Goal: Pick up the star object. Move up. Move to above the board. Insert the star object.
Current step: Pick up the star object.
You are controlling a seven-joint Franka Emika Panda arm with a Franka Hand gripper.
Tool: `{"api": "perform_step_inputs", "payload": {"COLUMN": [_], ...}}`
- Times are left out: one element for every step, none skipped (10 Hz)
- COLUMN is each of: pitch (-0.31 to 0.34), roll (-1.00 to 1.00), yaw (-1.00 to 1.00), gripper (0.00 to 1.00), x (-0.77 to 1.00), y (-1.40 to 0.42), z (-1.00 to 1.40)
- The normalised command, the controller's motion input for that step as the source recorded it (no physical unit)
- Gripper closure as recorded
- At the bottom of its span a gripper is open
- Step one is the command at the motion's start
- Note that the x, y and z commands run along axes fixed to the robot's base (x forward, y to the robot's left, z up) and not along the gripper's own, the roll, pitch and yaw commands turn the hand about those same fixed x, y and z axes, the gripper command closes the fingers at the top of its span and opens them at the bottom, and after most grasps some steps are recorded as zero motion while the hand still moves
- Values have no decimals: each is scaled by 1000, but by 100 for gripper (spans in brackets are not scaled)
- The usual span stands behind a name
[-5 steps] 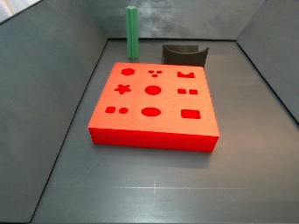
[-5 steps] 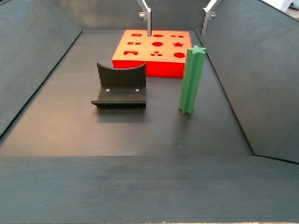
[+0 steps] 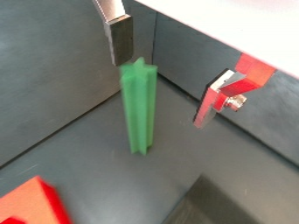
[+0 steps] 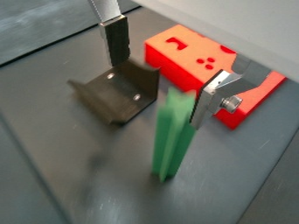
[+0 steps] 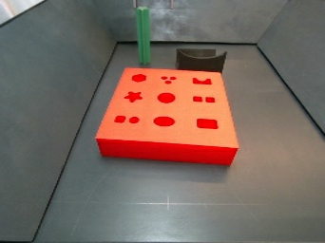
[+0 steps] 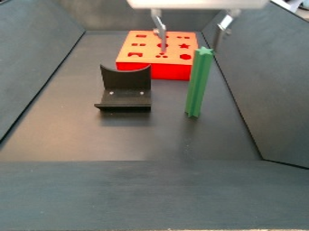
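The star object, a long green peg, stands upright on the floor near the side wall in both side views [image 5: 143,36] [image 6: 200,81]. The red-orange board [image 5: 165,109] lies flat with its dark shaped holes up and also shows in a side view [image 6: 157,54]. My gripper [image 6: 191,34] is open and hangs just above the peg's top. In both wrist views the peg [image 3: 140,105] [image 4: 173,144] stands below and between the silver fingers [image 3: 119,39] [image 4: 214,96], closer to one of them, with nothing gripped. The gripper also shows in a side view.
The dark fixture [image 6: 125,87] stands on the floor beside the board and the peg, and shows in a wrist view [image 4: 117,92] and a side view [image 5: 200,59]. Grey walls enclose the floor, one close behind the peg.
My gripper has come down toward the peg's top; more of its fingers and body now show in the side view. Peg, board and fixture have not moved.
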Motion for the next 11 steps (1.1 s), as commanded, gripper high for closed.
{"api": "perform_step_inputs", "payload": {"pitch": [-229,-210,-160,-79,-41,0,0,-7,-36,-70,-4], "roll": [-84,-160,0,14,77,220,176,120,90,0,0], "yaw": [497,411,340,377,131,6,0,0,0,103,0], "gripper": [0,0,0,0,0,0,0,0,0,0,0], "x": [-371,-423,-340,-106,0,0,0,0,0,-29,0], "y": [314,403,129,0,-146,-474,-366,-234,-180,0,0], "z": [-51,-6,-254,-360,-457,-411,-297,-226,-20,-6,0]}}
